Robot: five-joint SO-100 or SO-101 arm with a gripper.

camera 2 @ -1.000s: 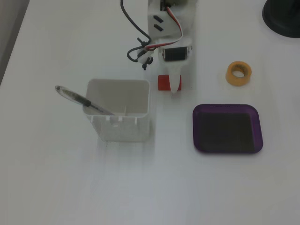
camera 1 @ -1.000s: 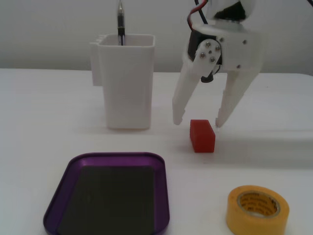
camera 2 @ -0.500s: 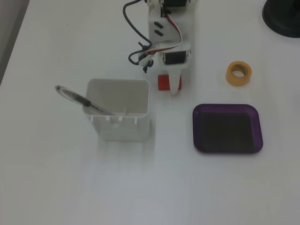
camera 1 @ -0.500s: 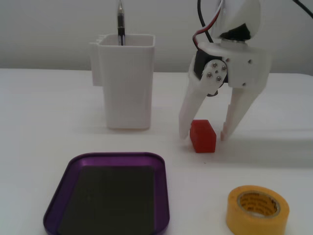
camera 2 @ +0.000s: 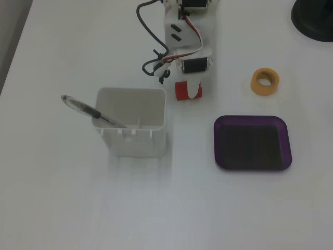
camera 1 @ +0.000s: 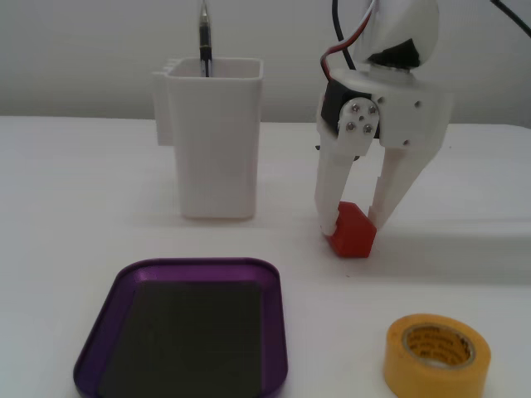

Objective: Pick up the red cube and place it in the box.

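Note:
The red cube (camera 1: pixel 352 235) lies tilted on the white table, right of the tall white container, pinched between the two white fingers of my gripper (camera 1: pixel 350 222). From above, the cube (camera 2: pixel 181 91) shows partly under one white finger, and the gripper (camera 2: pixel 191 91) comes down onto it from the top of the picture. I cannot tell whether the cube is clear of the table. The box (camera 1: pixel 197 264), a shallow purple tray with a dark floor, sits empty at the front left, and in the view from above the box (camera 2: pixel 217 141) is lower right of the cube.
A tall white container (camera 1: pixel 216 141) holding a pen (camera 1: pixel 204 37) stands just left of the gripper; from above, this container (camera 2: pixel 132 143) sits lower left of the cube. A yellow tape roll (camera 1: pixel 431 375) lies front right. A dark round base (camera 2: pixel 315 18) fills the top right corner.
The gripper came down around the cube and its fingers closed onto it. The cube has tipped and shifted slightly toward the right in the front view.

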